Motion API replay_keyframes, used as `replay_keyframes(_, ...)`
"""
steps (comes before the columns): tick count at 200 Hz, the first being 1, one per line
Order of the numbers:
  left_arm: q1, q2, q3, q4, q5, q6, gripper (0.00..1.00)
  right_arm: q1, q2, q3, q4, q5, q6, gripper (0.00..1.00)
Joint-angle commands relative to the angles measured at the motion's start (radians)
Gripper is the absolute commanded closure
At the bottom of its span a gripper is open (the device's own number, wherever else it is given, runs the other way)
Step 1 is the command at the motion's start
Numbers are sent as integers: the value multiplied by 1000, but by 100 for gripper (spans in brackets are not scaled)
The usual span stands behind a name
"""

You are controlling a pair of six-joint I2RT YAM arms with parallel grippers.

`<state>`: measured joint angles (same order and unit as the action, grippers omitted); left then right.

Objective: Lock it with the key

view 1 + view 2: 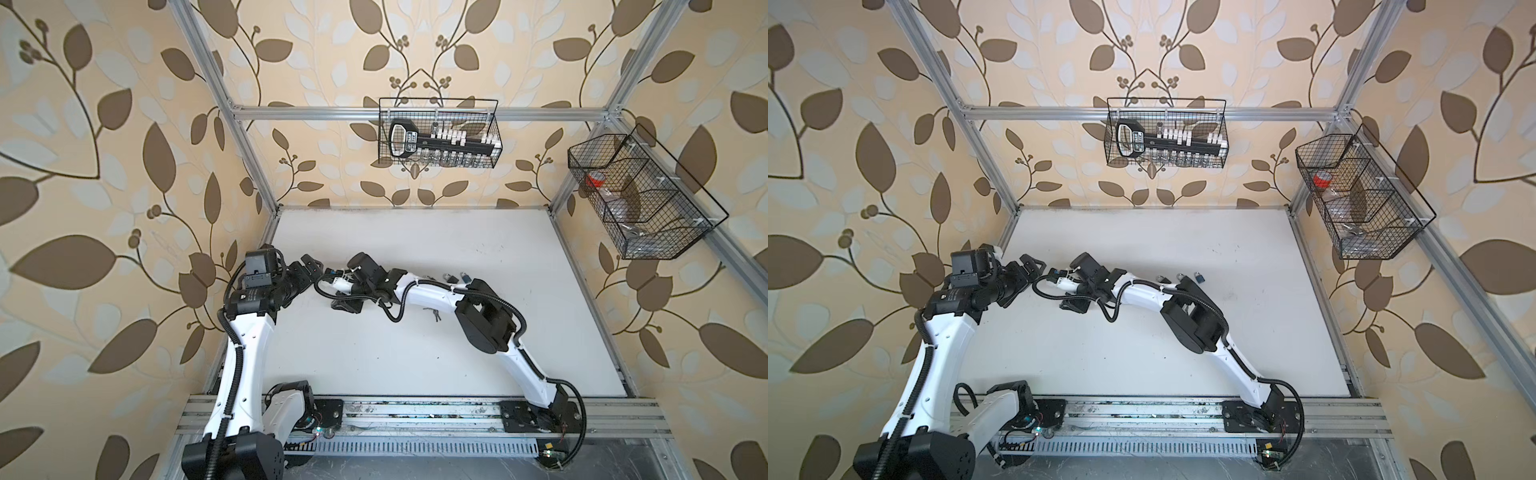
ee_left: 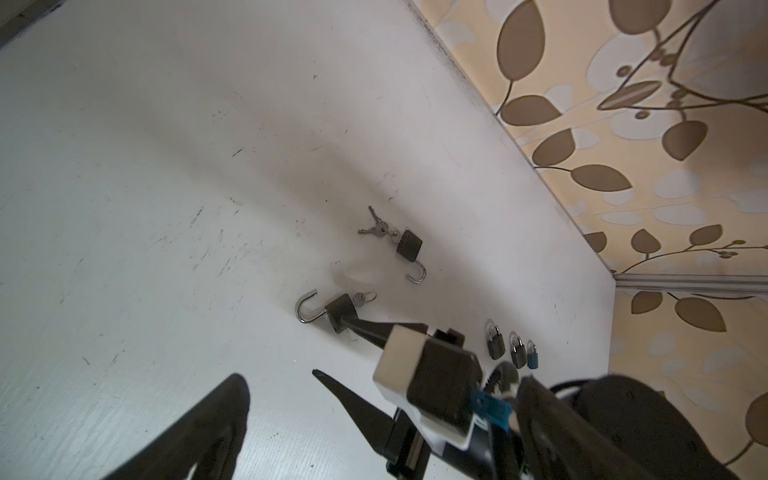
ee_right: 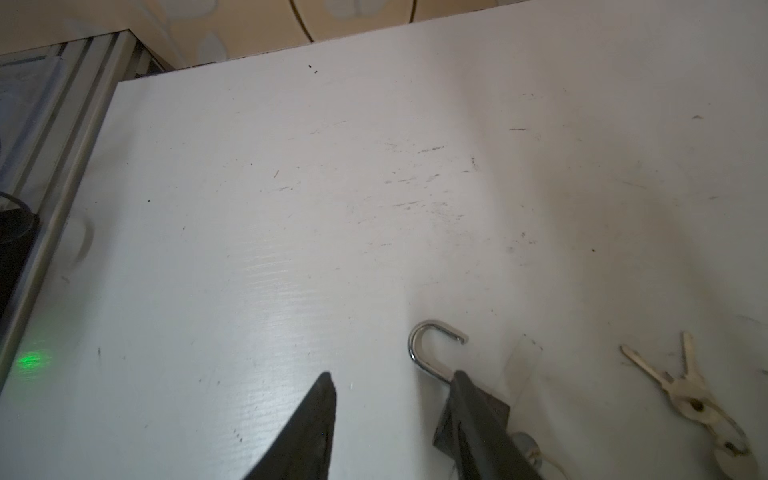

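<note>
Right gripper (image 3: 390,376): fingers apart, nothing clamped between them. One fingertip (image 3: 461,386) rests against the dark body of the open padlock (image 2: 341,309). The other fingertip is clear of it, over the bare table (image 3: 291,187). The padlock lies flat, with its shackle (image 3: 432,345) swung out and the free end unseated. Its key (image 2: 359,299) sticks out of the end opposite the shackle and carries a ring.

In both top views the right arm (image 1: 424,286) reaches across from the right, putting its gripper left of frame centre. The open padlock is hidden beneath the gripper there.

Left gripper (image 1: 311,267): jaws spread wide, empty, at the left edge of the white board, just beside the right wrist.

Second padlock (image 2: 409,246) lies near the first but apart from it. Its shackle is also open and a key bunch (image 2: 376,227) is attached. Three small shut padlocks (image 2: 515,351) stand in a row near the right forearm, with the blue padlock (image 1: 1199,277) at one end.

Two wire baskets (image 1: 438,133) hang on the frame, at upper centre and upper right.
</note>
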<state>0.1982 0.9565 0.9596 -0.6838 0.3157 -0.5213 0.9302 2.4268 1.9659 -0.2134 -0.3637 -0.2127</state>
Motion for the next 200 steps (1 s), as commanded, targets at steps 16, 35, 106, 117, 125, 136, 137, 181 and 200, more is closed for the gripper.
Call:
replay_keyframes(16,11,-53,51,-44,25,53,1,-21,146,206,-140,-88,45,51)
replay_keyframes(35,12,-58,51,-52,23,61,1,-24,186,262,-154,-87,74,48)
replay_keyframes(106,12,-57,31,-34,57,56,1,-30,251,339,-268,-38,62,35)
replay_keyframes(117,11,-58,25,-28,60,52,1,-31,246,336,-290,-27,46,35)
replay_keyframes(125,12,-55,23,-25,63,49,1,-32,240,327,-305,-16,34,34)
replay_keyframes(136,11,-53,20,-23,68,47,1,-33,224,305,-318,-9,17,34)
replay_keyframes(137,11,-53,20,-23,68,47,1,-33,223,303,-319,-9,15,34)
replay_keyframes(181,12,-54,16,-22,71,45,1,-35,151,203,-343,-11,-62,35)
replay_keyframes(200,11,-55,13,-22,75,43,1,-35,132,174,-352,-16,-86,35)
